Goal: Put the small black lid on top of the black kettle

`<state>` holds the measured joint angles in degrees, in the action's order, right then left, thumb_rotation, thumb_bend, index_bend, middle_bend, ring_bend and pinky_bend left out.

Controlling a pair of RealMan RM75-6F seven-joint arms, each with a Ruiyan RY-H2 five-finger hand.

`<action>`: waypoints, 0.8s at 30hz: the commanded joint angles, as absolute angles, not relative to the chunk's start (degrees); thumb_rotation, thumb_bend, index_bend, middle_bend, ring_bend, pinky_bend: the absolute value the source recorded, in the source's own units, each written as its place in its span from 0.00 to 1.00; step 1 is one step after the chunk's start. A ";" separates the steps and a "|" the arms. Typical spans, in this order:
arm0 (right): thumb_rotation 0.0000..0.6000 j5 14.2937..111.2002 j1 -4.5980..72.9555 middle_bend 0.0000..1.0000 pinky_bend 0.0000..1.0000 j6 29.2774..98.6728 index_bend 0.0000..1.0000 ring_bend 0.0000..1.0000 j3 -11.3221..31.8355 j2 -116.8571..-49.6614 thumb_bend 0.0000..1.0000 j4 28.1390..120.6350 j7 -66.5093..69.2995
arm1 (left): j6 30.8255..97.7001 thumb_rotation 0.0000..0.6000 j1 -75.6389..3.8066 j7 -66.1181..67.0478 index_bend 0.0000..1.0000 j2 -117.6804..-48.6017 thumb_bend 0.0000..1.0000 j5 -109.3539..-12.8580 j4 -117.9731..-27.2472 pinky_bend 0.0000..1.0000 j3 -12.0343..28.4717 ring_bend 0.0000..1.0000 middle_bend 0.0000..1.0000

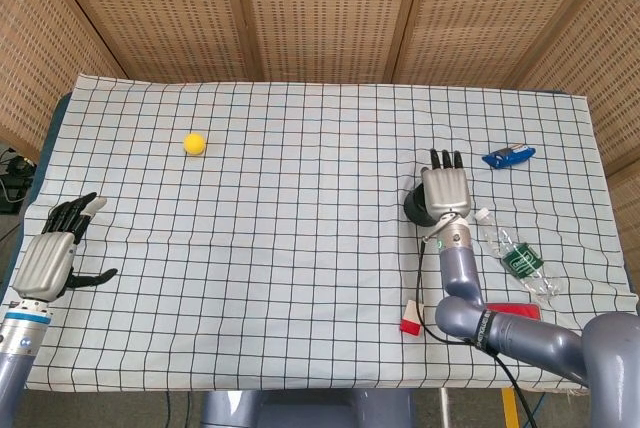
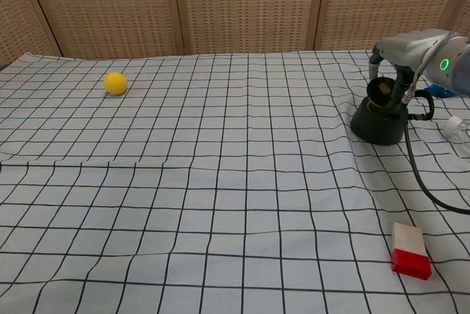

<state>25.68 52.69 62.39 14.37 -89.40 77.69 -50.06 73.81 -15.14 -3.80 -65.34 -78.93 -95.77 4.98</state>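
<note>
The black kettle [image 2: 377, 125] stands at the right of the checked cloth; in the head view only its left edge [image 1: 412, 207] peeks out from under my right hand [image 1: 445, 191]. That right hand [image 2: 402, 64] holds the small black lid [image 2: 380, 89], tilted on edge with its brownish inside facing the camera, just above the kettle's top opening. Whether lid and kettle touch I cannot tell. My left hand [image 1: 55, 253] rests at the table's left edge, fingers apart, holding nothing; the chest view does not show it.
A yellow ball [image 1: 194, 143] lies far left at the back. A blue object [image 1: 508, 156] and a plastic bottle [image 1: 517, 258] lie right of the kettle. A red and white block [image 2: 410, 250] sits near the front edge. A cable [image 2: 418, 174] trails from the right arm.
</note>
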 commanded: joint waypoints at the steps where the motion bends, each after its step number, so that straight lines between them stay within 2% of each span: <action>1: 1.00 25.42 52.66 0.10 0.00 62.51 0.47 0.00 14.33 -89.37 0.49 77.82 -50.35 | 73.82 1.00 -15.11 -3.76 0.01 -65.32 0.01 -78.91 -95.80 0.00 4.97 0.00 0.00; 14: 1.00 25.32 52.10 0.09 0.00 61.63 0.45 0.00 14.17 -89.82 0.44 76.14 -49.64 | 74.05 1.00 -14.95 -3.74 0.01 -65.09 0.01 -79.27 -96.02 0.00 4.90 0.00 0.00; 24: 1.00 26.61 52.00 0.03 0.00 62.09 0.31 0.00 14.23 -89.39 0.29 77.87 -49.27 | 73.63 1.00 -15.03 -3.27 0.01 -64.95 0.01 -79.08 -96.28 0.00 4.80 0.00 0.00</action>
